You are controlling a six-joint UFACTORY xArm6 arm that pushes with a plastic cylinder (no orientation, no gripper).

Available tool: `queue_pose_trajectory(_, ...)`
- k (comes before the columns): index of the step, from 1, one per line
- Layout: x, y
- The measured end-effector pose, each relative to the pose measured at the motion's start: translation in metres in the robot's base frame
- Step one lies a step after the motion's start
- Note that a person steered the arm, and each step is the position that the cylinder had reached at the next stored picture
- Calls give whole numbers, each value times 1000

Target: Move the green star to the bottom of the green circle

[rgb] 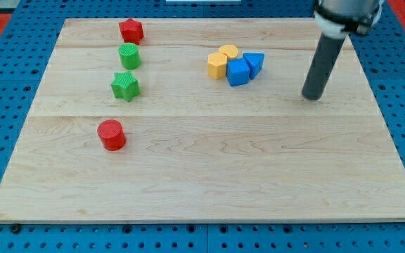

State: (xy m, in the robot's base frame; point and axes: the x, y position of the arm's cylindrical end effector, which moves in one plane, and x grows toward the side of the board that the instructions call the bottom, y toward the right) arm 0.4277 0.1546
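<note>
The green star lies on the wooden board at the view's left, just below the green circle with a small gap between them. My tip rests on the board at the view's right, far from both green blocks and to the right of the yellow and blue cluster.
A red star sits above the green circle. A red circle lies below the green star. Two yellow blocks and two blue blocks bunch together near the top middle. The board's edge runs along the bottom.
</note>
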Motion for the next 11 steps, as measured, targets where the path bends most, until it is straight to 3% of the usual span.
queue_pose_trajectory(1,21,-120)
queue_pose_trajectory(2,-1,-216)
queue_pose_trajectory(4,-8,-299)
queue_pose_trajectory(5,-47,-332)
queue_pose_trajectory(6,-82,-313)
queue_pose_trajectory(8,-38,-342)
queue_pose_trajectory(9,-13,-306)
queue_pose_trajectory(11,-59,-275)
